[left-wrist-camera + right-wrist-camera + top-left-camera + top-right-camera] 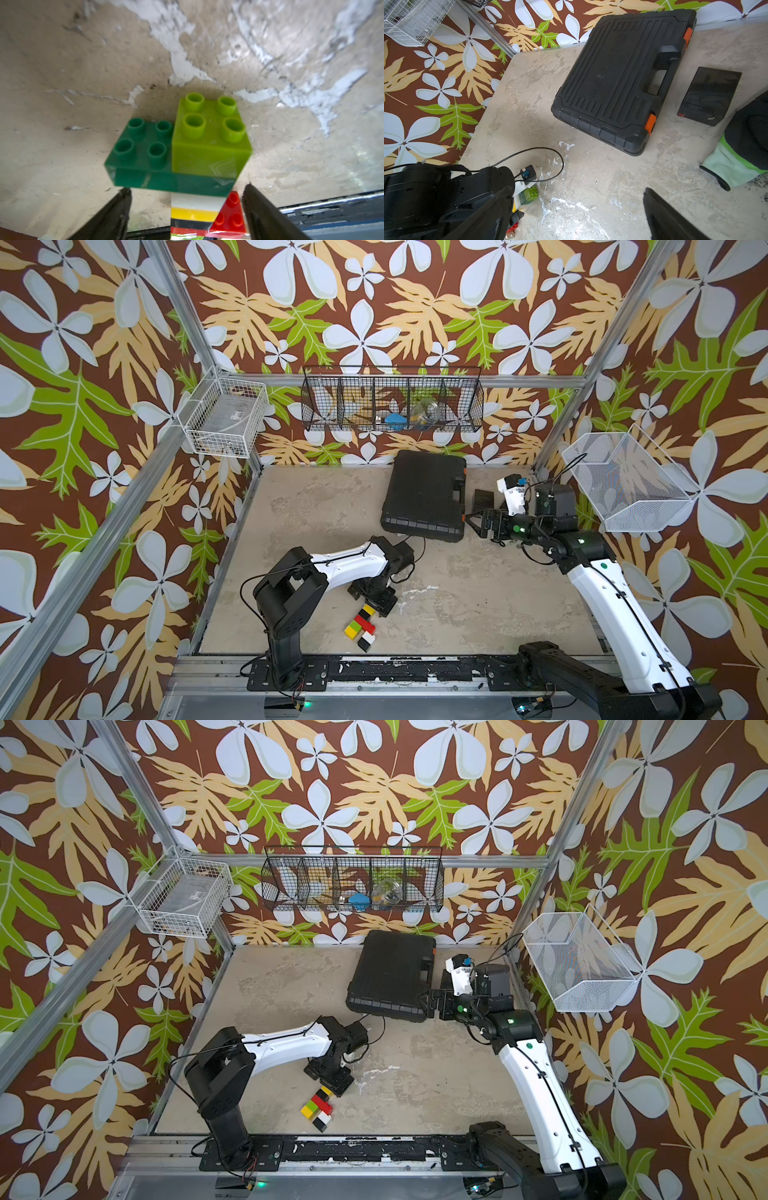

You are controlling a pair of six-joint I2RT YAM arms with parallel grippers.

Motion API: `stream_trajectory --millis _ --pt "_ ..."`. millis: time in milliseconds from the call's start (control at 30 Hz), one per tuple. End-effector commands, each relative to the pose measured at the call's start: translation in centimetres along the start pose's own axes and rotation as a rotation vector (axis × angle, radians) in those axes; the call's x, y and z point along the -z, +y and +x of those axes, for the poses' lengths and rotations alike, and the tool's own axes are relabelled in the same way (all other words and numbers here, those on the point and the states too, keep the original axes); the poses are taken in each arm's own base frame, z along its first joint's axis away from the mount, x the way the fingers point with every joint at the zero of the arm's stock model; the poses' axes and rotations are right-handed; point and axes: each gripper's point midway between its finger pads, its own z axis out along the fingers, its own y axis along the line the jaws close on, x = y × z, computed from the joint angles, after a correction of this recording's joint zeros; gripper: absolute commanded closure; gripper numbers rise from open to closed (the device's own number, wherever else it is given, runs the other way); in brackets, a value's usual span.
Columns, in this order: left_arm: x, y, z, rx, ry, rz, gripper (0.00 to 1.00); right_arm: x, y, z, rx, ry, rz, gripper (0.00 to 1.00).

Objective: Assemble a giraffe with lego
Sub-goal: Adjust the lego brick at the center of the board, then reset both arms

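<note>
Left gripper [187,188]: wide open over the far end of the giraffe [360,624], its black fingers [116,214] standing either side of the striped neck and gripping nothing that we can see.
Right gripper [473,522]: jaws spread and empty, far right, beside the black case [424,493].
Giraffe: lying on the table [478,605], near and left of centre. At its far end we see a dark green head brick [141,158] carrying a lime brick [209,145], then white, yellow and black neck bands, a red body and two short legs at the near end.
Done: every brick we can find is joined into the one figure; we spot no loose lego on the table.
Left: by our reading little or nothing, perhaps only standing the figure up and drawing the arm clear.
Black mesh rack [392,400], far wall: five compartments; a blue object and a clear one sit side by side near the middle, and we cannot make out the rest.
White wire basket [224,423], left wall: something clear and flat inside, too faint to name.
White mesh basket [623,481], right wall: nothing visible in it.
Case: shut, orange latches, contents hidden; a small black box [484,499] sits just right of it.
</note>
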Motion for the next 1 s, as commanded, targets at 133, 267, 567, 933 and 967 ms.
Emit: stream_trajectory --millis 133,267,567,933,967 --pt "4.8 1.0 -1.1 0.071 -0.104 -0.036 0.0 -0.4 -0.9 0.4 0.018 0.021 0.041 0.0" --pt "10.0 1.0 -2.9 0.178 -0.314 0.019 0.0 -0.9 -1.4 0.4 0.034 0.032 0.061 0.0" --pt "19.5 8.3 -10.4 0.538 -0.927 0.189 0.0 -3.3 -4.7 1.2 0.117 -0.004 0.143 0.0" --pt "18.0 24.8 -9.4 0.811 -1.184 -0.161 0.0 -5.0 -12.7 0.9 0.099 -0.255 0.312 0.0" --pt "17.3 25.4 -9.1 0.809 -1.179 -0.203 0.0 -4.1 -13.6 0.8 0.108 -0.317 0.372 0.0"
